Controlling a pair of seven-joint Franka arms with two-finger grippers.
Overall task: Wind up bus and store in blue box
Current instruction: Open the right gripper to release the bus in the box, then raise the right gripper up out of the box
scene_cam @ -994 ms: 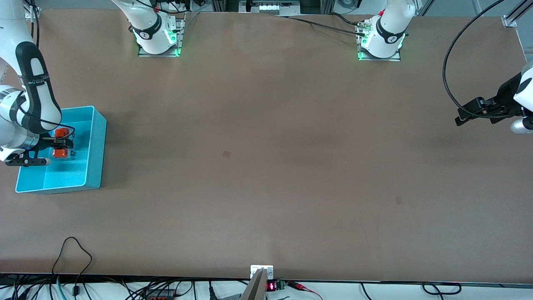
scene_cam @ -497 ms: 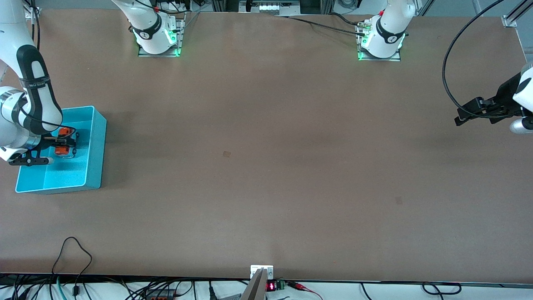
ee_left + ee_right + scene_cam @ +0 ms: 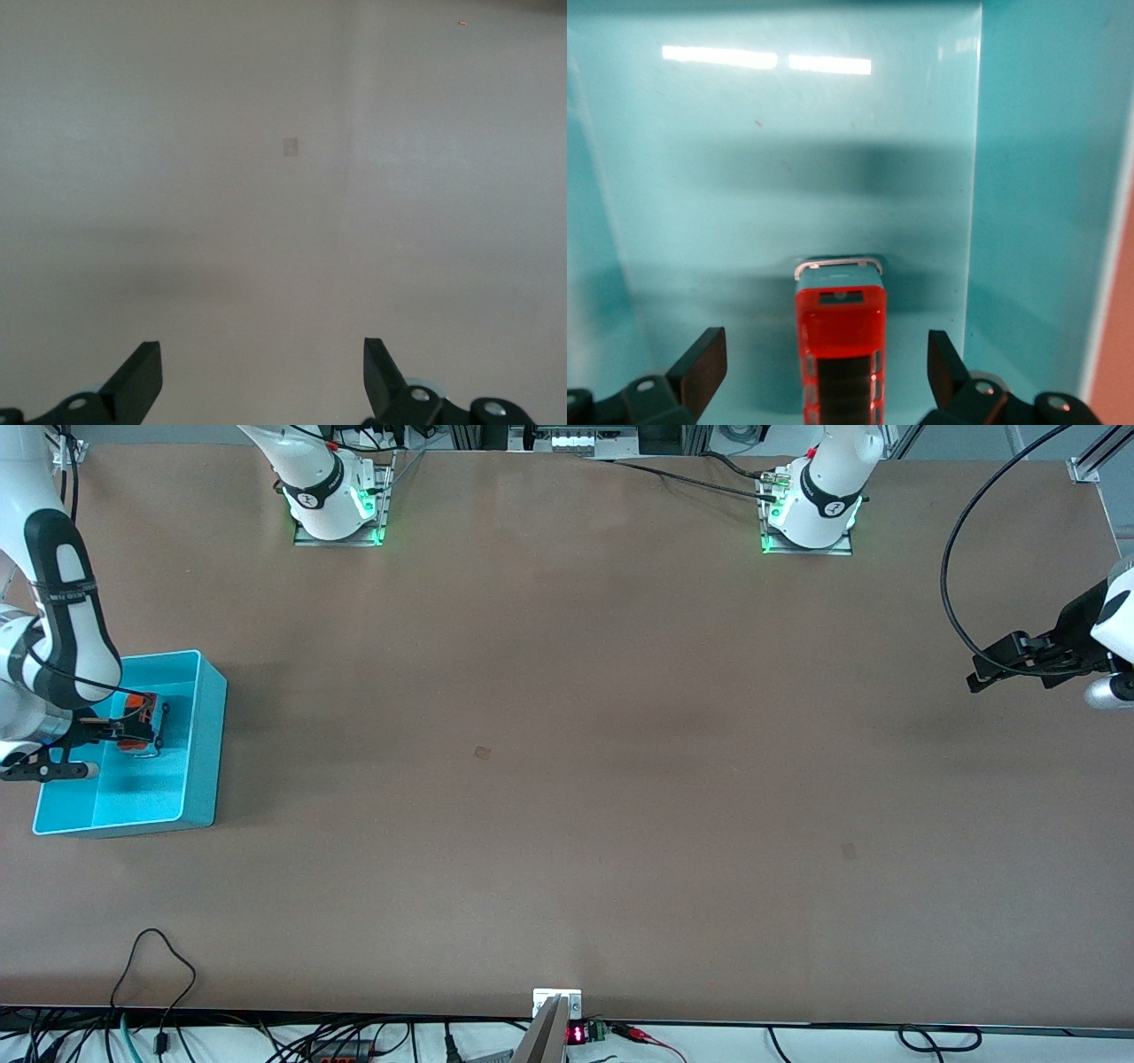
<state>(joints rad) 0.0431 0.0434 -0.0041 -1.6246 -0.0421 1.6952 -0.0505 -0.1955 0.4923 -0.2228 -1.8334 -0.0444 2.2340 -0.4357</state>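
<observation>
The orange bus (image 3: 142, 723) with dark roof windows sits on the floor of the light blue box (image 3: 200, 735) at the right arm's end of the table. My right gripper (image 3: 133, 732) is inside the box over the bus. In the right wrist view the bus (image 3: 840, 341) lies between my right gripper's (image 3: 827, 376) spread fingers, with a clear gap on each side, on the box floor (image 3: 788, 177). My left gripper (image 3: 985, 674) waits open and empty above the table at the left arm's end; it also shows in the left wrist view (image 3: 263, 376).
The two arm bases (image 3: 337, 505) stand along the table edge farthest from the front camera. Cables (image 3: 151, 965) lie along the edge nearest to it. A small dark mark (image 3: 483, 753) is on the brown tabletop.
My right arm and gripper have shifted a little toward the right arm's end of the table, within the box. The bus now shows a little farther toward the left arm's end in the box. The left arm has not moved.
</observation>
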